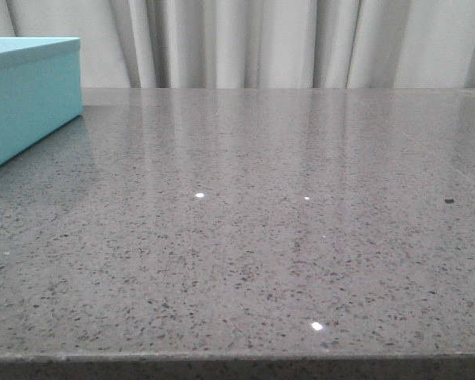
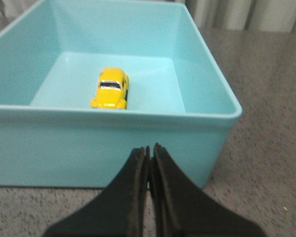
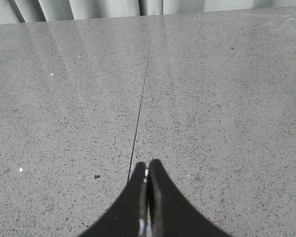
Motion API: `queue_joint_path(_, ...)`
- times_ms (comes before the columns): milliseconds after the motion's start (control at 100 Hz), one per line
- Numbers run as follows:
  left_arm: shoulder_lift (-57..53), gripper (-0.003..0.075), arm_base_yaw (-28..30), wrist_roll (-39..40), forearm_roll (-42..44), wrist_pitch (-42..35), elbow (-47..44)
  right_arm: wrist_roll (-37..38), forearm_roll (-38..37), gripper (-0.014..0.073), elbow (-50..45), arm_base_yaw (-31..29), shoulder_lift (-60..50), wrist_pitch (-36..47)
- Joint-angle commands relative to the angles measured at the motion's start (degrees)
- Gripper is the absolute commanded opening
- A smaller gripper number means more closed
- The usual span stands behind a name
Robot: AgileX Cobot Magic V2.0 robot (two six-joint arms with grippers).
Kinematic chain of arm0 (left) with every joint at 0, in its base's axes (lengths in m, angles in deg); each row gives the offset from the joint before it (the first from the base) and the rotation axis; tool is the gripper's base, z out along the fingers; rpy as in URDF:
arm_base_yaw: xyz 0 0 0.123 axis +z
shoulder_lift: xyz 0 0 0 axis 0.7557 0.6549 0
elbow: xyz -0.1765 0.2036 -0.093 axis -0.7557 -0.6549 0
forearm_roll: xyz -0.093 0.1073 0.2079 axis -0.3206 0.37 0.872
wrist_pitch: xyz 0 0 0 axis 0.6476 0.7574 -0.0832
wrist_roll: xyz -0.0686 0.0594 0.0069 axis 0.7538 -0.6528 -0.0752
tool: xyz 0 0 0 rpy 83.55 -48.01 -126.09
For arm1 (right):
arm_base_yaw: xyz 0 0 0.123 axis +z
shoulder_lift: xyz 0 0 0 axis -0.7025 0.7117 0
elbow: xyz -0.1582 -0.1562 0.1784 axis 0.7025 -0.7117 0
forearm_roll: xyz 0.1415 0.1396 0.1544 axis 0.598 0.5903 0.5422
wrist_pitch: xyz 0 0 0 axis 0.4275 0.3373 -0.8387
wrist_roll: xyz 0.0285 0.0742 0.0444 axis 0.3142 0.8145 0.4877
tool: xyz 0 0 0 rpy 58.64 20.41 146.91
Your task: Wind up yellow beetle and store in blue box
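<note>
**Beetle in the box**

One small bright yellow toy beetle car (image 2: 109,88) sits on the floor of the one large light turquoise-blue rectangular box (image 2: 113,143), near its front wall — nothing else lies inside. The box stands at the left edge of a grey speckled stone table (image 1: 261,237), pale curtains (image 1: 261,39) behind. The left gripper (image 2: 149,150) hangs outside the box, jaws pressed together and empty; the right gripper (image 3: 147,170) is likewise closed over bare table.

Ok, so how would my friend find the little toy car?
Look for the big blue box on the grey speckled table. Inside, on its floor, sits the yellow beetle, the only thing in there: small, bright yellow, with dark windows.
</note>
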Motion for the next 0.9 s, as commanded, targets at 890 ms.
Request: queue_joint_path(890, -14.0, -0.0018, -1.5, 0.4, 6.2, -22.4, -17.8, -0.4, -1.7, -0.0064, 1.2, 0.0, 0.4, 4.1)
